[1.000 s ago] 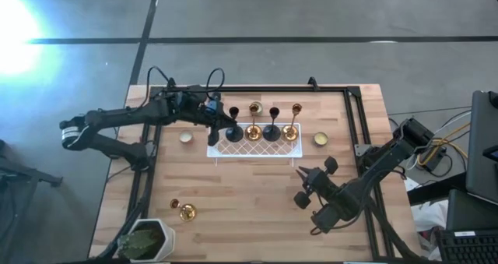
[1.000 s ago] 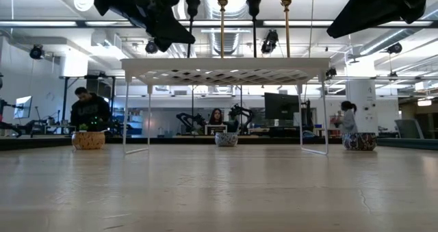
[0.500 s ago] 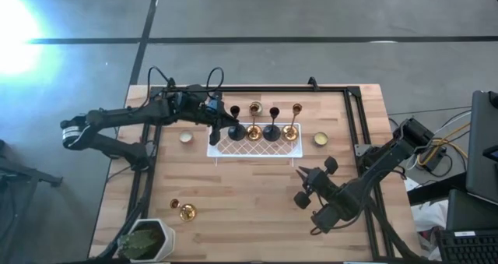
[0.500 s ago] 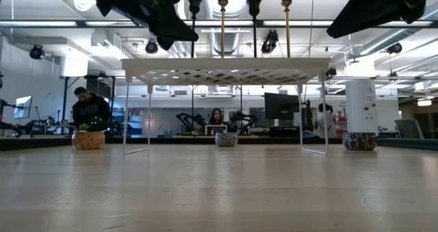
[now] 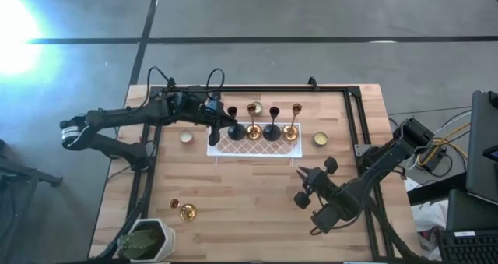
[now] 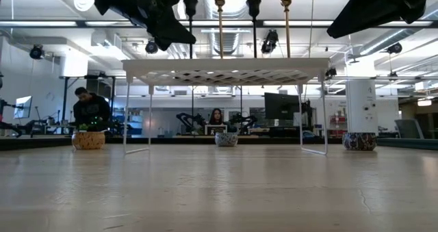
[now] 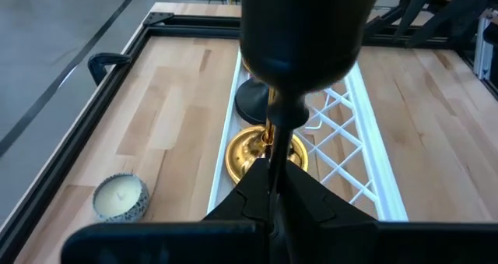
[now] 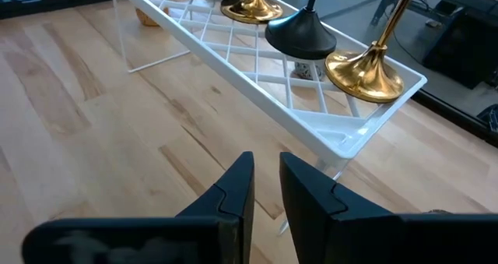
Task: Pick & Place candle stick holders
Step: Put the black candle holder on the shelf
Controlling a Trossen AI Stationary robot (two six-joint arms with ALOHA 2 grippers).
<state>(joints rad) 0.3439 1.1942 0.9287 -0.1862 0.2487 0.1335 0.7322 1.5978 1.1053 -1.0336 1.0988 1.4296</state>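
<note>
My left fingers (image 7: 272, 198) pinch the stem of a black holder (image 5: 234, 124) standing at the left end of the tray (image 5: 257, 152). A gold (image 5: 254, 121), a black (image 5: 272, 124) and a gold holder (image 5: 292, 122) line up beside it. One gold holder (image 5: 184, 210) lies on the bench (image 5: 249, 202). My right fingers (image 8: 268, 190), slightly parted, hover apart.

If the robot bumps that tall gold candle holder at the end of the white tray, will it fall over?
Probably. The gold candle holder has a tall thin stem over a small round base, so it looks tippy. It looks like shiny metal, likely slippery, and the lattice tray gives uneven footing.
</note>
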